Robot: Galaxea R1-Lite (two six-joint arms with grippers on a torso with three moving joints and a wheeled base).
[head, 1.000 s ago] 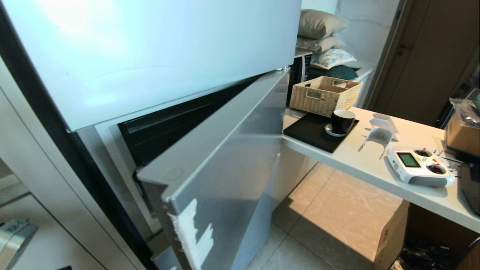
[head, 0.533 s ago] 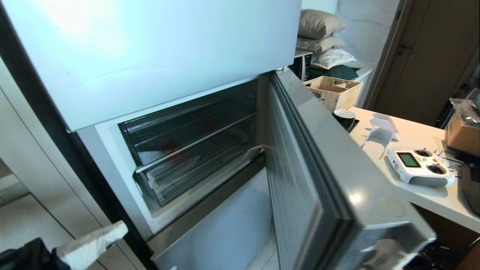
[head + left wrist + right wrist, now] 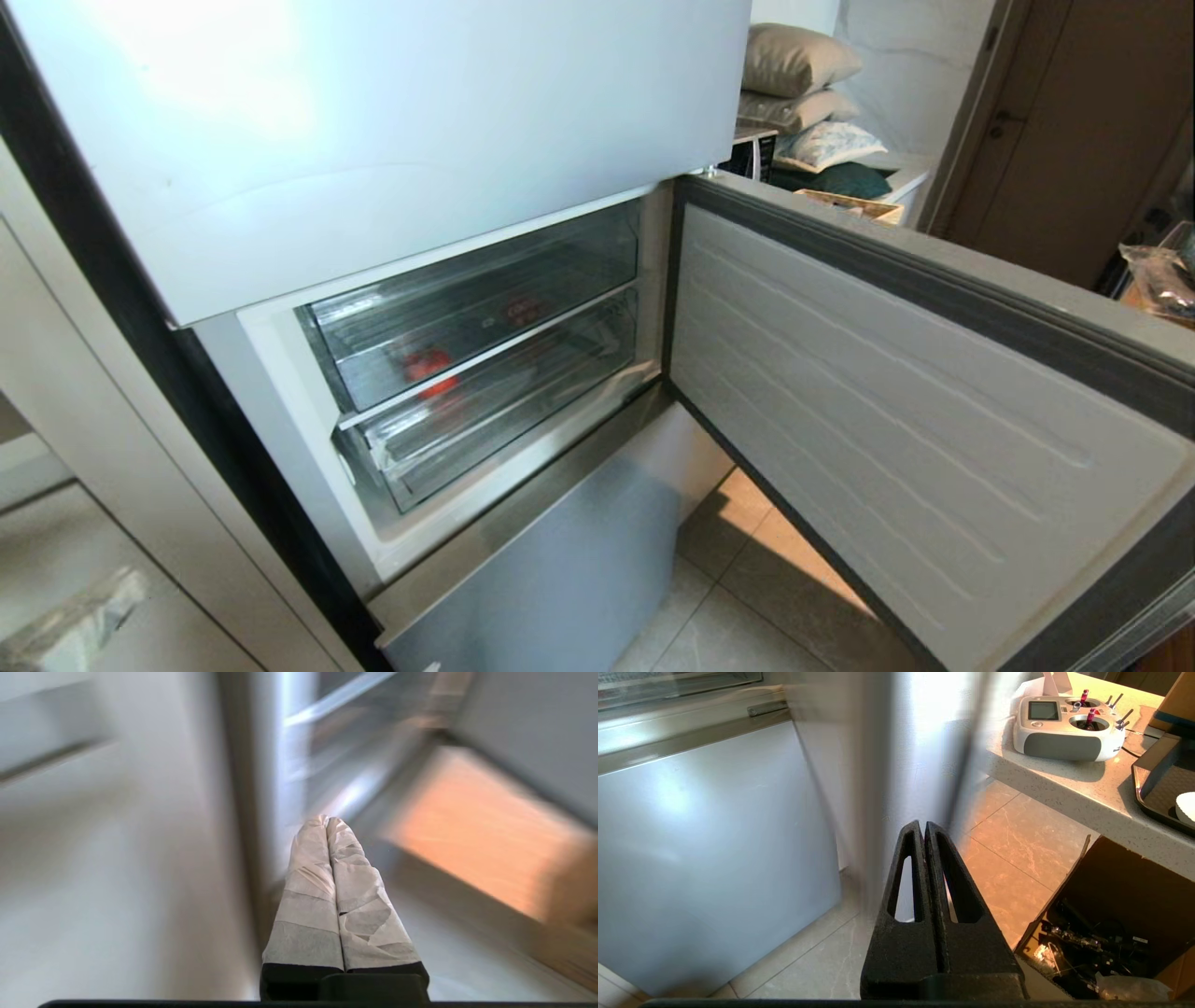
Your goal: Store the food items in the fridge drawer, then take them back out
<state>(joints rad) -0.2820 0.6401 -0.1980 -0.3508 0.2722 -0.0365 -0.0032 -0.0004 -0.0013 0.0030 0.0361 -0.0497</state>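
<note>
two red food items (image 3: 427, 364) in fridge drawer (image 3: 485, 313) (both grippers' fingers (image 3: 348, 877) clenched, empty)

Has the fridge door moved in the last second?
Yes. The fridge door has swung wide open to the right, away from the fixed upper panel, exposing the clear drawers.

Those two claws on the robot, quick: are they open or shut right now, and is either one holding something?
Left gripper: shut, taped fingers pressed together, holding nothing.
Right gripper: shut, black fingers pressed together, holding nothing.
</note>
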